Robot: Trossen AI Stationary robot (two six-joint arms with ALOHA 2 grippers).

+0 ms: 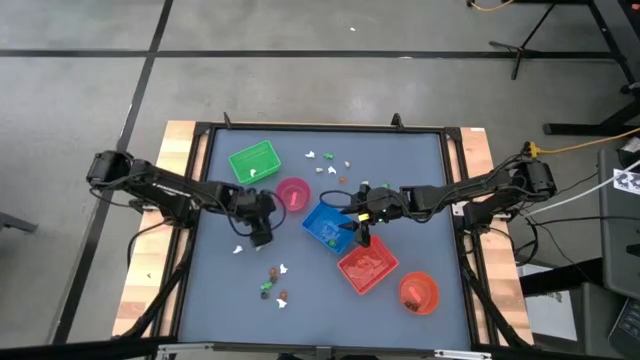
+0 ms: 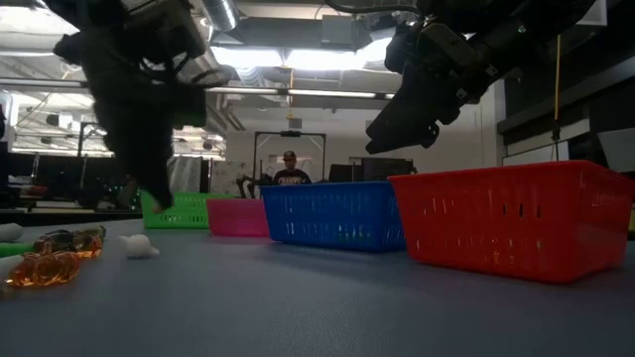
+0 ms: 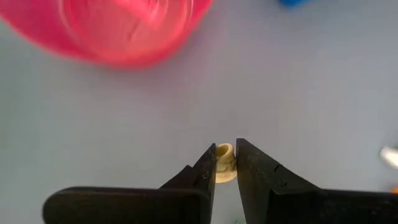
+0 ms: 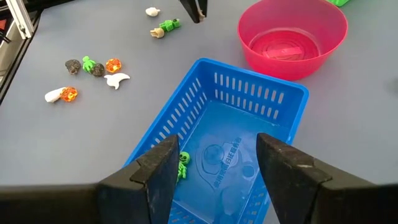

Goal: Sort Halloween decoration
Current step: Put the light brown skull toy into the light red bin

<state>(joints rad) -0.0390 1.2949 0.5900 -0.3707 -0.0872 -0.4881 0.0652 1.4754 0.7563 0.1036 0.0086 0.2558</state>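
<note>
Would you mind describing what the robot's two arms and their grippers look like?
Both arms are dark, nearly black, jointed segments. The left gripper has two flat, matte black fingers tapering to angled tips. The right gripper has broader black fingers with squared ends. In the high view the right arm carries a small yellow marking near its wrist.

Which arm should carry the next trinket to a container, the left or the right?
The left, probably. The left gripper is already shut on a small cream trinket, above the table near the pink round bowl. The right gripper hangs open and empty above the blue square tray.
</note>
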